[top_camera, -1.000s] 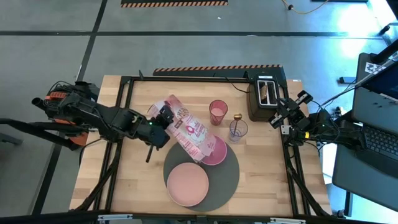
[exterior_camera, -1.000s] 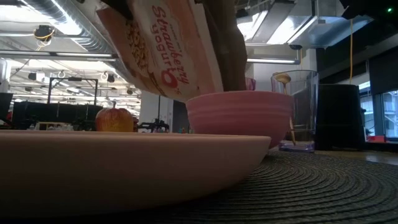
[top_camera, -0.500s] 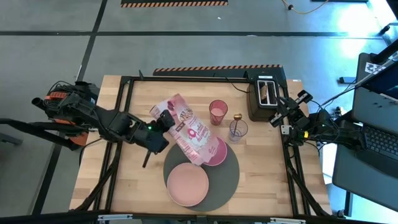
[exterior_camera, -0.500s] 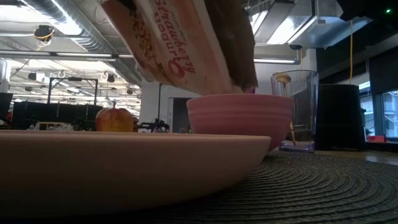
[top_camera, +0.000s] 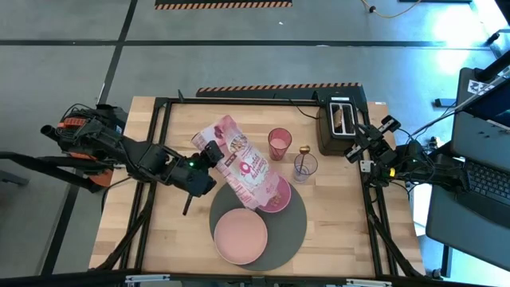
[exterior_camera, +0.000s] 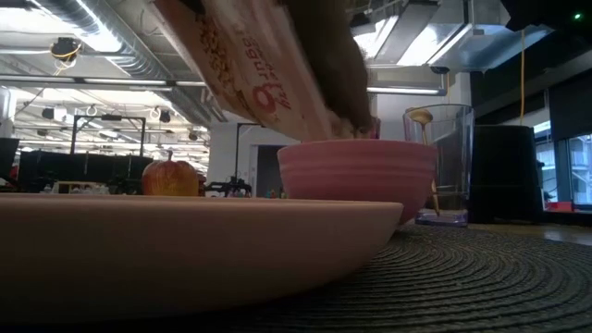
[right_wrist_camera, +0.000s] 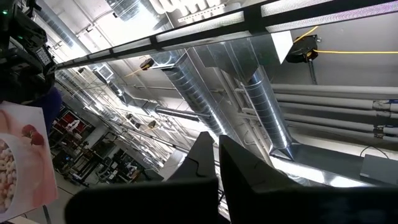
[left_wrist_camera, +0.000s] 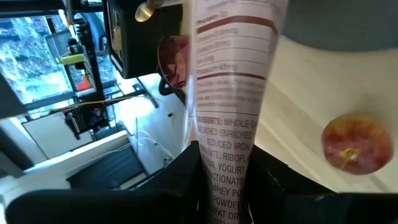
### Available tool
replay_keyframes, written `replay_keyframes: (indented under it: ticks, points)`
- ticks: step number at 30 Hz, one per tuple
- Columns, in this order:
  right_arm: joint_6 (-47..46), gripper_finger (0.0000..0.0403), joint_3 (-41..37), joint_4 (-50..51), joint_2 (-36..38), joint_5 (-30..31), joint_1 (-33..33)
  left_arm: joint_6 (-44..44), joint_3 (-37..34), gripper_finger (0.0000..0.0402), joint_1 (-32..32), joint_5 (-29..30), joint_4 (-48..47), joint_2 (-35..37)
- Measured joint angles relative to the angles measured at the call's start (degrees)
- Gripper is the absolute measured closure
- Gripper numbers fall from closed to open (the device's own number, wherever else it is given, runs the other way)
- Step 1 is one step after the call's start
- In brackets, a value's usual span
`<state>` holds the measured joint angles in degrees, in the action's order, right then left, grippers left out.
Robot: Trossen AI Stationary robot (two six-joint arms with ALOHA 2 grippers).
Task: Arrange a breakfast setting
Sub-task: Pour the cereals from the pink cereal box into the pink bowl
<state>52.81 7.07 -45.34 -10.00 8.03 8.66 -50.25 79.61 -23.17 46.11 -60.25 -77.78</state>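
My left gripper [top_camera: 213,153] pinches the pink-and-white cereal box [top_camera: 243,163], held tilted above the pink bowl [top_camera: 280,196] on the round dark-grey mat [top_camera: 293,227]. The larger pink plate [top_camera: 241,235] lies on the mat's near side. The pink tumbler [top_camera: 279,143] and the clear glass [top_camera: 305,167], with the small spoon [top_camera: 304,149] standing in it, stand behind the mat. The red apple [exterior_camera: 171,178] rests on the table; the arm and box hide it in the high view. The brown toast [top_camera: 343,118] stands in the toaster. My right gripper [top_camera: 355,155] waits shut at the right edge. My left gripper pinches the cereal box between its two fingers, one on each side of the printed narrow panel [left_wrist_camera: 219,171], in the box's raised half. The fingers come slanting down from the table's left, across the box. The box is lifted clear and tilted, its lower end [exterior_camera: 347,120] just over the bowl [exterior_camera: 356,176].
A black toaster [top_camera: 339,119] stands at the far right of the table. Black frame rails run along the table's left, right and far sides. Bare wood lies left of the mat and at the near left.
My left gripper has tipped the cereal box further. Its lower end has swung down toward the bowl's rim and now slants more steeply. The bowl, plate, glass and right arm have kept still.
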Motion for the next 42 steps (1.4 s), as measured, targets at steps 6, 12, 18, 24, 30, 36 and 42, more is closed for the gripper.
replay_keyframes:
  ticks: [6,12,18,24,30,36,42]
  points:
    - [0.01,0.0403,0.00,0.00,0.00,-0.02,-0.02,-0.47,0.00,0.0306,-0.14,0.06,0.81,0.00]
    - [0.01,0.0403,0.00,0.02,0.00,-0.02,-0.02,-1.39,0.00,0.0306,-0.16,1.17,0.98,0.00]
    - [0.01,0.0403,0.00,0.02,0.00,-0.03,0.00,-1.39,0.00,0.0306,-0.16,1.29,1.28,0.00]
    - [0.01,0.0403,0.00,0.02,0.00,-0.04,0.00,-1.41,0.00,0.0306,-0.16,1.68,1.29,0.00]
    - [0.01,0.0403,0.00,0.02,0.00,-0.04,-0.01,-1.50,0.00,0.0306,-0.14,3.17,1.27,0.00]
    - [0.01,0.0403,0.00,0.02,0.00,-0.04,0.00,-1.48,0.00,0.0306,-0.16,4.24,0.99,0.00]
    - [0.01,0.0403,0.00,0.04,0.00,-0.04,0.00,-1.00,0.00,0.0306,-0.09,5.00,-0.48,0.00]
